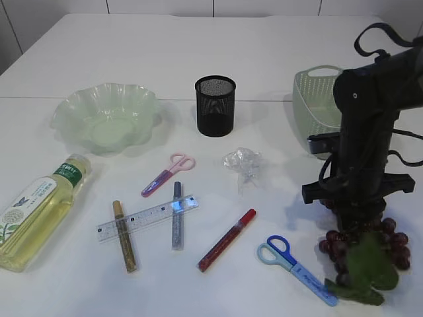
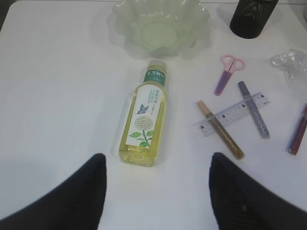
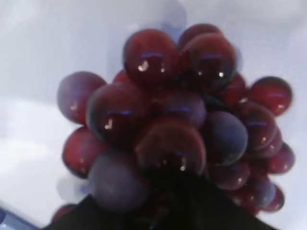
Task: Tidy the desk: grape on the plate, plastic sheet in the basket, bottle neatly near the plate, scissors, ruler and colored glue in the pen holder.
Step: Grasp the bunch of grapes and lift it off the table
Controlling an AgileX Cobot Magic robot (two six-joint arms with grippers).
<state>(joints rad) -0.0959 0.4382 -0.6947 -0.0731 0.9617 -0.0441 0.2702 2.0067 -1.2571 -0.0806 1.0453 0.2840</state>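
Observation:
The dark red grape bunch with its green leaf lies at the front right. My right gripper comes straight down on it. In the right wrist view the grape fills the frame and the dark jaws close round its top. My left gripper hangs open just short of the lying bottle, touching nothing. The crumpled plastic sheet, pink scissors, blue scissors, clear ruler and gold, silver and red glue lie on the table.
The green glass plate stands at the back left, with the black mesh pen holder beside it in the middle. The green basket is at the back right, partly behind my right arm. The bottle lies at the left edge.

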